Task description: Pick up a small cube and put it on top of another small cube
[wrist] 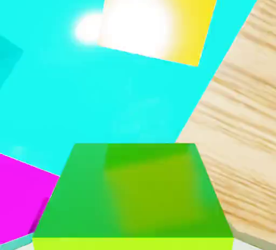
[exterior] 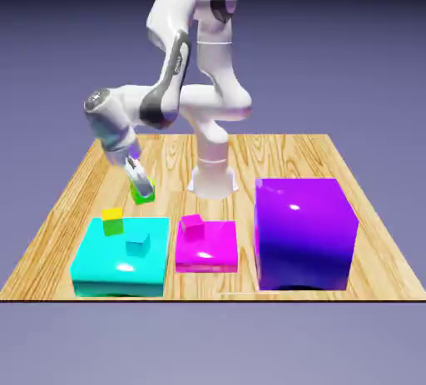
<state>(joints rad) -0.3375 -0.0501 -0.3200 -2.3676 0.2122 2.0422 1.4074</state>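
Observation:
My gripper (exterior: 141, 184) is shut on the small bright-green cube (exterior: 143, 194), held off the wood just behind the cyan slab's far edge. In the hand view the green cube (wrist: 135, 195) fills the bottom of the picture and hides my fingertips. Beyond it lies the cyan slab (wrist: 81, 98), with a tiny yellow cube (wrist: 161, 17) on it. In the exterior view the yellow cube (exterior: 112, 221) sits on the far left corner of the cyan slab (exterior: 100, 269), and a small cyan cube (exterior: 137, 244) rests near the slab's middle.
A small magenta cube (exterior: 193, 225) sits on a flat magenta slab (exterior: 212, 252) to the exterior view's right of the cyan slab. A big purple block (exterior: 304, 234) stands further right. The robot's base (exterior: 212, 177) rises behind the magenta slab.

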